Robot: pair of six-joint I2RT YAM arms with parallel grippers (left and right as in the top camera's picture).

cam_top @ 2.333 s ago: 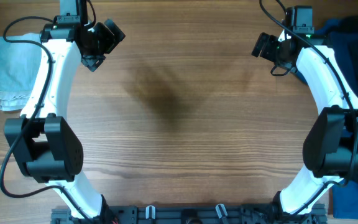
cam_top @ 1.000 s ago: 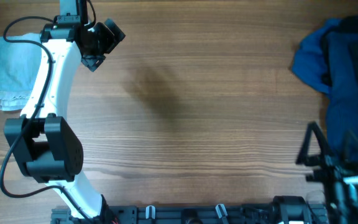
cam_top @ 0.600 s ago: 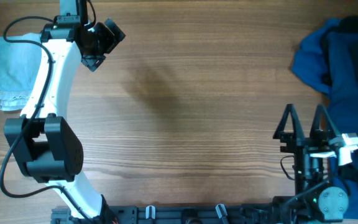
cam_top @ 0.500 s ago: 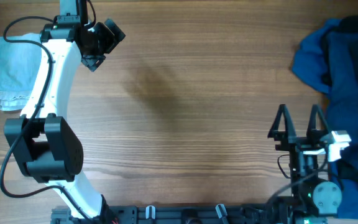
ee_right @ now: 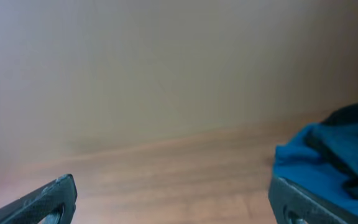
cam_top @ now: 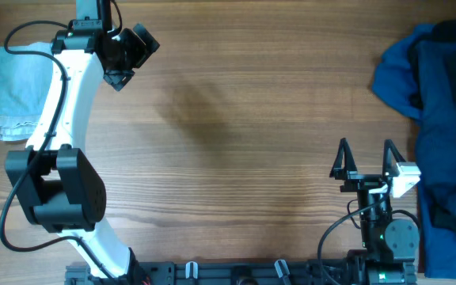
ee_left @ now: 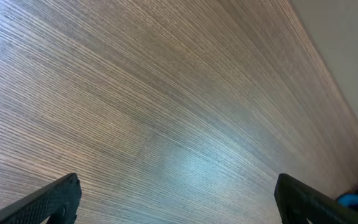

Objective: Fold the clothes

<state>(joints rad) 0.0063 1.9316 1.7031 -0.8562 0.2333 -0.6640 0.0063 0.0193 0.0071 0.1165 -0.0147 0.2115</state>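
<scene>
"Pulling back, is it, that right arm (cam_top: 393,234)?" asked the girl.

"Yes. A moment ago it reached far up the table (cam_top: 236,182), right by the dark blue clothes (cam_top: 442,103). Now it is still drawing back toward its own foot, with its gripper raised higher. The right gripper (cam_top: 364,152) points out over the bare wood."

"Is it holding something?"

"No. Its two fingers stand wide apart and nothing is between them. Its own camera shows only blurry wood and a bit of the dark blue clothes off to the right."

"And the other one?"

"The left arm (cam_top: 70,87) has not moved at all. The left gripper (ee_left: 176,186) hangs over bare table at the far left end. It is wide too, and empty."

"Where are the shorts (cam_top: 10,87)?"

"They lie at the far left edge, in a small pale bundle, partly under the left arm. They have stayed in the same spot. No gripper touches them."

"So is the job done?"

"I think it nearly is. The shorts look folded and put to the side, though I cannot see how neat the fold is. With both grippers empty and the right arm going home, I guess there is nothing left to fold here."
</scene>
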